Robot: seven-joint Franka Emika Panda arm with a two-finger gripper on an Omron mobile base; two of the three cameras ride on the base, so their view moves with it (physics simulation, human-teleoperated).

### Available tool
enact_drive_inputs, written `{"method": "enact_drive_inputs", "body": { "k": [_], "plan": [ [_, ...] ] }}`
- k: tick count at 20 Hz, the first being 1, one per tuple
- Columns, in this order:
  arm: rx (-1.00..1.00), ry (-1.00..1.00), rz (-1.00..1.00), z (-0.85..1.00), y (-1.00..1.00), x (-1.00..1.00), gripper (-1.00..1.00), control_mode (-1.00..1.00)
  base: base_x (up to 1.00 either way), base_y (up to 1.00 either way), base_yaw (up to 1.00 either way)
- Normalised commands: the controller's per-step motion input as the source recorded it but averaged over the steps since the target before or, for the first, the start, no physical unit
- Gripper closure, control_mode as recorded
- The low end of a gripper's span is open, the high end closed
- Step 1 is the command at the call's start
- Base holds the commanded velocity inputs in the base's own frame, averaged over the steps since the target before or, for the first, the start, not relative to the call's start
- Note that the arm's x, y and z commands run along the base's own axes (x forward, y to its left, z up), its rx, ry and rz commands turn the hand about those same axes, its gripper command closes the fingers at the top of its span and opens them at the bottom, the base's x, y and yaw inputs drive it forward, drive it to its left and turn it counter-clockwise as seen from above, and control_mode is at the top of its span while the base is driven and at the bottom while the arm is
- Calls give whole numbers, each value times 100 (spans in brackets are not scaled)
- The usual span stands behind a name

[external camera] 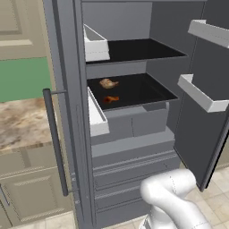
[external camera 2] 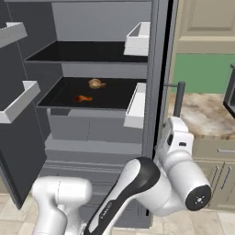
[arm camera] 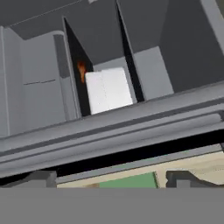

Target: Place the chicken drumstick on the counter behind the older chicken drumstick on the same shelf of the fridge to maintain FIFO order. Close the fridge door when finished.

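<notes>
1. The fridge (external camera: 134, 147) stood with both doors swung wide, its black interior and grey drawer fronts exposed.
2. On the lower black shelf (external camera: 147, 91) lay two pieces of chicken, apart from each other.
3. The chicken drumstick (external camera: 108, 83), lumpy and golden-brown, sat toward the back of that shelf, on its left half as the left base view showed it.
4. The older chicken drumstick (external camera: 111, 99), thin and orange-red, lay nearer the shelf's front lip, just ahead of the larger piece.
5. From the right base view the same order held: the golden-brown piece (external camera 2: 96, 83) behind, the orange-red one (external camera 2: 83, 98) in front.
6. The fridge door (external camera: 67, 112) on the left base view's left side carried a long vertical bar handle and white bins on its inner face.
7. The marbled bench (external camera 2: 206, 114) ran beside the fridge, a dark object on it at the right base view's right edge.
8. The pincer (arm camera: 111, 179) was spread wide with nothing between its tips; the two dark finger tips stood far apart at the bottom of the hand view.
9. In the right base view the hand hung just beside the door's outer edge, close to the bar handle, touching nothing that could be seen.
10. The hand view looked across the door's edge at a white bin (arm camera: 108, 90), with a sliver of orange showing beside it.
</notes>
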Motion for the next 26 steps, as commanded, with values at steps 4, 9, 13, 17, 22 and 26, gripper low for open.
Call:
{"method": "enact_drive_inputs", "body": {
  "k": [4, 9, 13, 17, 22, 26],
  "plan": [
    [13, -7, 9, -39, -74, 47, -100, -100, 0, 0, 0],
    [9, -6, 10, -41, -55, 41, -100, -100, 0, 0, 0],
    [5, -6, 10, -51, -9, 67, -100, -100, 0, 0, 0],
    [3, 0, 13, -33, 0, 79, -100, -100, 0, 0, 0],
    [0, -1, 14, -12, 9, 38, -100, -100, 0, 0, 0],
    [-5, -1, 12, 0, 76, 0, -100, -100, 0, 0, 0]
  ]
}}
